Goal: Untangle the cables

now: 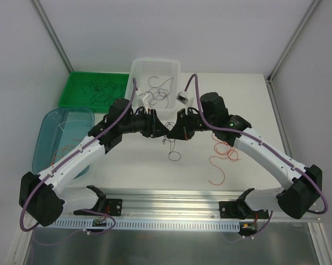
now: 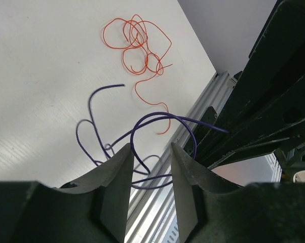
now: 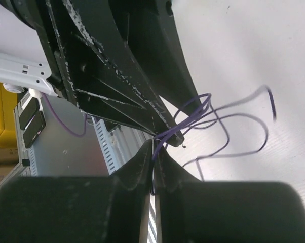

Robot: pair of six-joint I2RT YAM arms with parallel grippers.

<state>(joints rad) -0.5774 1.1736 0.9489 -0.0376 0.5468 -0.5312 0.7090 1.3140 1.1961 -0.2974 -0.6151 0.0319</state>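
A dark purple cable [image 2: 137,126] hangs in loops above the white table between my two grippers, which meet at the table's middle. My right gripper [image 3: 153,146] is shut on one end of it, the strand running out from between the closed tips. My left gripper [image 2: 150,149] is open; purple loops cross behind the gap between its fingers, and no strand is pinched. From above, the purple cable [image 1: 173,154] dangles below both grippers [image 1: 165,133]. An orange-red cable [image 1: 224,152] lies tangled on the table to the right, also in the left wrist view [image 2: 140,45].
A white basket [image 1: 155,59] at the back holds several dark cables. A green tray [image 1: 78,83] with black strands sits back left, a blue bin [image 1: 44,132] in front of it. An aluminium rail [image 1: 171,196] runs along the near edge.
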